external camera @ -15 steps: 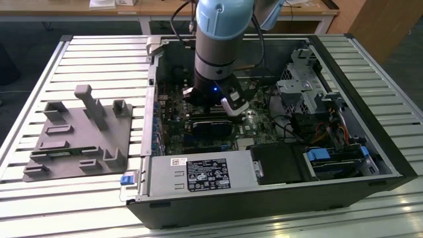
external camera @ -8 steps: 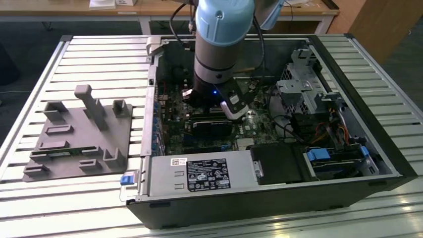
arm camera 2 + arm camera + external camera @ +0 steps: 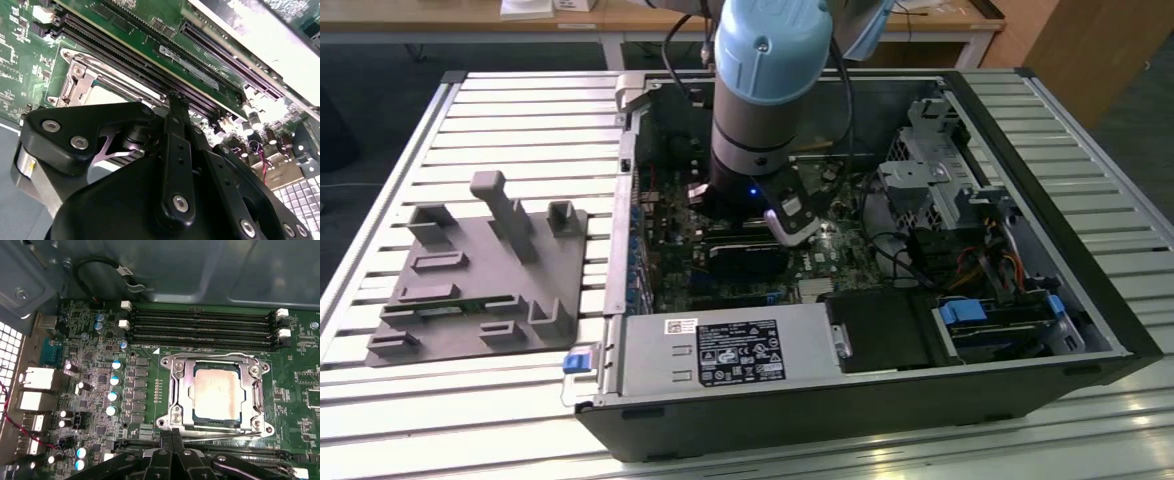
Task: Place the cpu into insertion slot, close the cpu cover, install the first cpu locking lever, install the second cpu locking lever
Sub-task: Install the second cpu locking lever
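Cpu (image 3: pixel 216 393) seated in insertion slot (image 3: pixel 176 371), cpu cover (image 3: pixel 216 360) down; gripper (image 3: pixel 172 436) fingers pinched together, empty, at a locking lever (image 3: pixel 222 428).

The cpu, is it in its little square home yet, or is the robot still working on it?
Yes, the cpu sits in the insertion slot, and the cpu cover looks shut over it, with the chip showing through its window. The gripper is at the socket's edge, beside a thin metal lever lying along that side. Whether either locking lever is fully latched, I can't tell, so that part may be left.
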Motion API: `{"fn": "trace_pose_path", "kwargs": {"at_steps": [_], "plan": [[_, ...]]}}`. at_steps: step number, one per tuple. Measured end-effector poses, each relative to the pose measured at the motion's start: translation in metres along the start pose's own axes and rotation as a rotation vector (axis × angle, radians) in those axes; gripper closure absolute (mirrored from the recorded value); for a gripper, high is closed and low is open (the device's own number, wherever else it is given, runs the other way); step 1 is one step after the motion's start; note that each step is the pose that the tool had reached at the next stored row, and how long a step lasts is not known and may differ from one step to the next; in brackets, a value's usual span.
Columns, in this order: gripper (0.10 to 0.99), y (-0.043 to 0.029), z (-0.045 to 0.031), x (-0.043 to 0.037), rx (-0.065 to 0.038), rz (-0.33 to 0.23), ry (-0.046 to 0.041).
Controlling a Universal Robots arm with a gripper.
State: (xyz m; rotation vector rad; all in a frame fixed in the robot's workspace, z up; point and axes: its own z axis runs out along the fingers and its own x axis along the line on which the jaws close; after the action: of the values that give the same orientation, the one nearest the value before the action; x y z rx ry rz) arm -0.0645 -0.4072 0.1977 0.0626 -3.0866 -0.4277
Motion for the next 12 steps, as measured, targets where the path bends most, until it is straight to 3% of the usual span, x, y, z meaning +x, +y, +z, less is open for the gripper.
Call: {"fn": "trace_pose_path", "kwargs": {"at_steps": [12], "plan": [[0.973, -0.0017, 0.0068, 0.0041, -0.045, -0.001, -0.0016]]}}
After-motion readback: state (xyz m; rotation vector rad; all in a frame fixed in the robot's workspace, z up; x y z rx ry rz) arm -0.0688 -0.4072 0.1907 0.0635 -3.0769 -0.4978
